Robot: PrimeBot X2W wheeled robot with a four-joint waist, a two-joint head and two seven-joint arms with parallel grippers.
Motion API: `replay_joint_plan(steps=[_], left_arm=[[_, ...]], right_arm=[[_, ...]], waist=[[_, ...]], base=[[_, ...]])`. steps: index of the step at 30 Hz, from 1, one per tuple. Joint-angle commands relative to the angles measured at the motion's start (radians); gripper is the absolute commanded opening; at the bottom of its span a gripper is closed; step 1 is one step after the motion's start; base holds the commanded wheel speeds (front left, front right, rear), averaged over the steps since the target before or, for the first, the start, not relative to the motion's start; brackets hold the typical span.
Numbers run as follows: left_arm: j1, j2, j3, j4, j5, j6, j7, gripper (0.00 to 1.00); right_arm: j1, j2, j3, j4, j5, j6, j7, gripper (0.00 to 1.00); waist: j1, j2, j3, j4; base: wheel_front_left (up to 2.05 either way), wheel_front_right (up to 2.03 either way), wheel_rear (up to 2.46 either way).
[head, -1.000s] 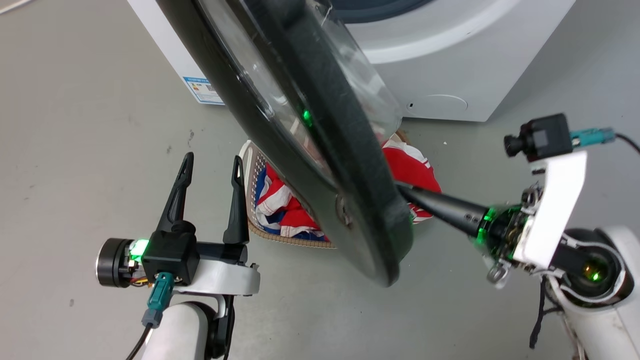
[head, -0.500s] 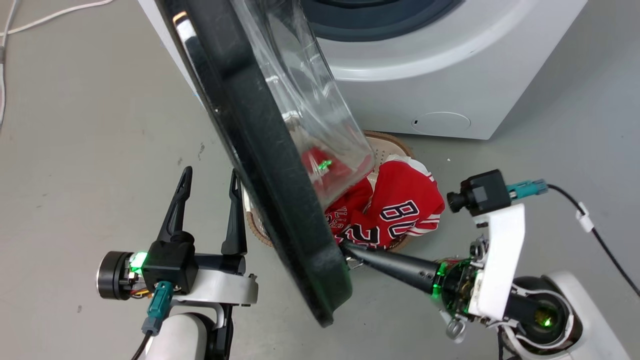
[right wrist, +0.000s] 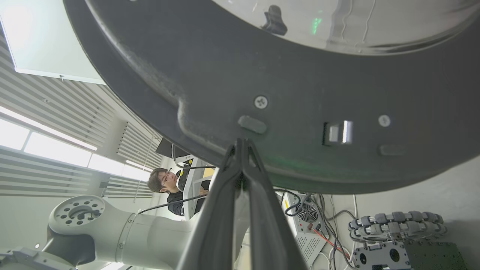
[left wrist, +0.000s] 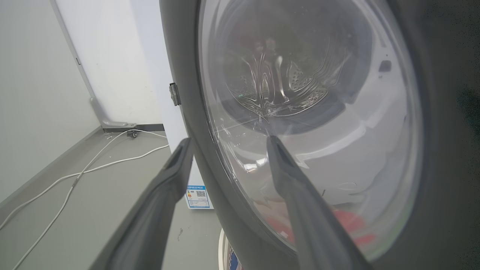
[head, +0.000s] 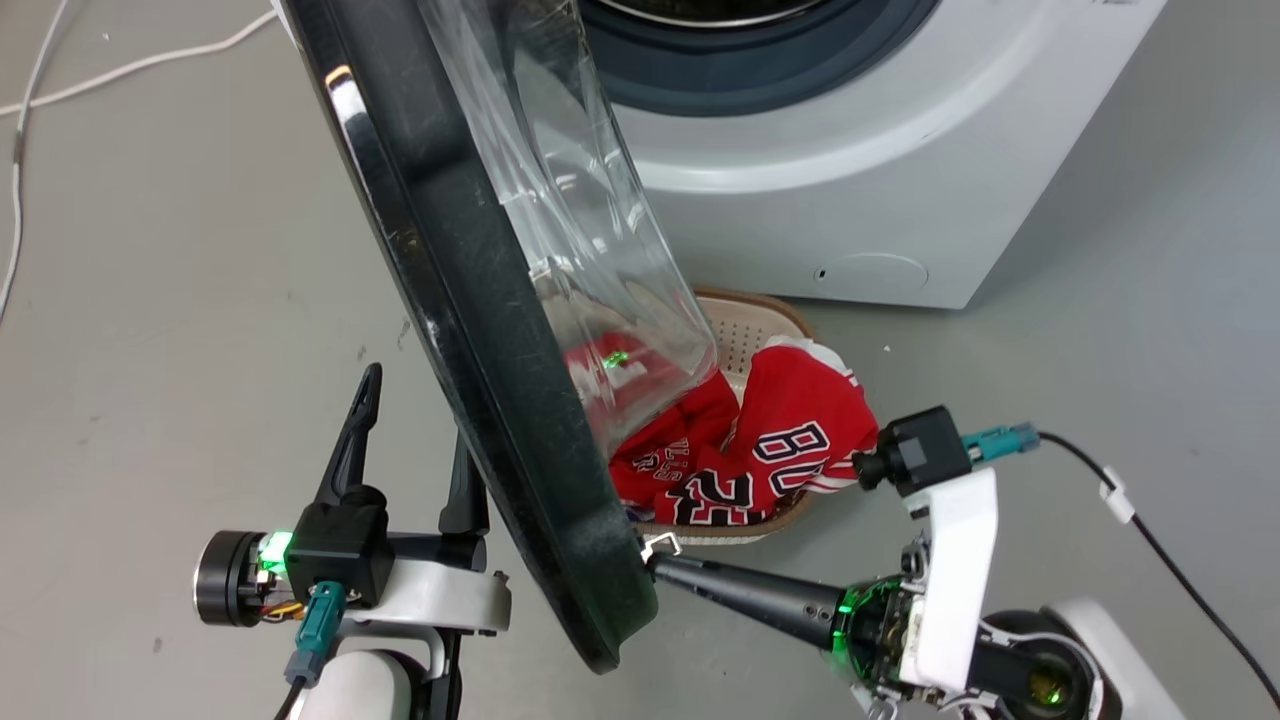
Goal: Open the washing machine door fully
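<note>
The washing machine door (head: 470, 300) stands swung out from the white machine (head: 850, 200), edge-on to the head view, with its clear glass bowl (head: 580, 250) facing the drum. My right gripper (head: 658, 570) is shut, and its joined tips press the door's inner rim near the bottom edge. In the right wrist view the right gripper (right wrist: 242, 146) touches the door (right wrist: 300, 75) beside the metal latch (right wrist: 337, 132). My left gripper (head: 415, 450) is open just outside the door. In the left wrist view the left gripper (left wrist: 225, 150) faces the outer side of the door (left wrist: 442, 112).
A woven basket (head: 760, 325) holding a red jersey (head: 800, 440) sits on the floor before the machine, under the door. A small round service cap (head: 870, 272) is low on the machine front. White cables (head: 20, 150) lie at far left. A person (right wrist: 165, 183) sits in the background.
The door has swung further away from the machine, toward the left. My right gripper has followed it, still shut against the inner rim. The head camera has shifted. My left gripper has stayed open.
</note>
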Motion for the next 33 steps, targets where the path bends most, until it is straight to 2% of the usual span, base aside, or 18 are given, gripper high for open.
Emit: replay_joint_plan(steps=[1,6,11,12,13,14,20,23,28,29,32,33], left_arm=[[0.011,-0.001,0.003,0.002,0.002,0.003,-0.003,1.0],[0.036,-0.001,0.011,0.009,0.003,0.001,-0.003,1.0],[0.067,-0.001,0.023,0.013,0.008,-0.001,-0.003,1.0],[0.073,-0.001,0.026,0.013,0.009,-0.001,-0.003,1.0],[0.078,-0.001,0.028,0.012,0.011,-0.002,-0.003,1.0],[0.085,-0.001,0.03,0.012,0.012,-0.003,-0.003,1.0],[0.113,0.001,0.047,0.015,0.019,-0.01,-0.003,1.0],[0.13,0.004,0.055,0.015,0.021,-0.011,-0.003,1.0],[0.157,0.005,0.064,0.014,0.024,-0.011,-0.003,1.0],[0.157,0.005,0.064,0.014,0.024,-0.011,-0.003,1.0],[0.169,0.004,0.062,0.016,0.026,-0.013,-0.003,1.0],[0.173,0.005,0.062,0.016,0.026,-0.014,-0.003,1.0]], right_arm=[[0.024,0.013,0.011,0.007,-0.004,0.0,0.004,0.0],[0.05,0.013,-0.017,0.015,-0.024,0.0,-0.041,0.0],[0.081,0.022,-0.087,0.002,-0.056,0.0,-0.144,0.0],[0.087,0.023,-0.1,0.0,-0.067,0.0,-0.167,0.25],[0.087,0.022,-0.118,-0.002,-0.083,0.0,-0.199,0.59],[0.09,0.025,-0.132,-0.002,-0.093,0.0,-0.227,1.0],[0.114,0.03,-0.226,-0.016,-0.216,0.0,-0.472,1.0],[0.118,-0.011,-0.239,-0.009,-0.397,0.0,-0.671,1.0],[0.132,-0.063,-0.194,0.053,-0.649,0.0,-0.981,1.0],[0.132,-0.063,-0.194,0.053,-0.649,0.0,-0.981,1.0],[0.145,-0.074,-0.202,0.09,-0.789,0.0,-1.043,1.0],[0.145,-0.085,-0.217,0.098,-0.868,0.0,-1.048,1.0]], waist=[[0.0001,0.0,-0.015,-0.005],[0.0001,0.0,-0.054,-0.014],[0.0001,0.0,-0.091,-0.025],[0.0001,0.0,-0.097,-0.029],[0.0001,0.0,-0.103,-0.031],[0.0001,0.0,-0.109,-0.034],[0.0001,0.0,-0.147,-0.044],[0.0001,0.0,-0.168,-0.049],[0.0001,0.0,-0.201,-0.058],[0.0001,0.0,-0.201,-0.058],[0.0001,0.0,-0.219,-0.06],[0.0001,0.0,-0.224,-0.06]], base=[[0.0,0.0,0.0],[0.0,0.0,0.0],[0.0,0.0,0.0],[0.0,0.0,0.0],[0.0,0.0,0.0],[0.0,0.0,0.0],[0.0,0.0,0.0],[0.0,0.0,0.0],[0.0,0.0,0.0],[0.0,0.0,0.0],[0.0,0.0,0.0],[0.0,0.0,0.0]])
